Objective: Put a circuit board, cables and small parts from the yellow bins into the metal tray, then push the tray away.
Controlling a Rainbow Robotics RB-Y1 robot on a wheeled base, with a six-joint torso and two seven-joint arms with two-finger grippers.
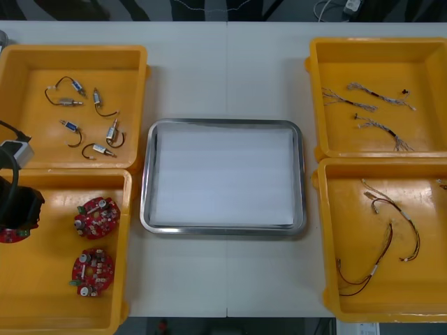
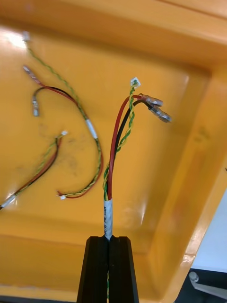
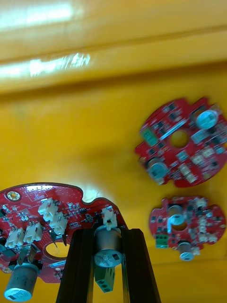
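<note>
The left gripper [image 3: 108, 234] is at the left edge of the near left yellow bin [image 1: 56, 296]; its jaws stand apart, clamped on a grey round component of a round red circuit board [image 3: 47, 218], which in the front view peeks out red beneath the black arm; whether that board rests on the bin floor or hangs clear of it, I cannot tell; two more circuit boards [image 1: 96, 216] [image 1: 91, 271] lie flat in the same bin, one beside the other, well apart from the held one; the right gripper [image 2: 109, 240] has its jaws nearly together, pinching the white-sleeved middle of a red and yellow cable [image 2: 113, 151], whose wires run out from the jaws over the floor of a yellow bin [image 2: 179, 156] and end in two metal terminals; two other cables [image 2: 92, 129] [image 2: 45, 165] lie loose on that bin's floor beside it; the metal tray [image 1: 300, 174], white inside, sits on the desk [image 1: 223, 84] between the bins; the far left bin [image 1: 28, 70] holds small metal parts [image 1: 91, 112]; the far right bin [image 1: 419, 63] holds pale twisted cables [image 1: 370, 105].
</note>
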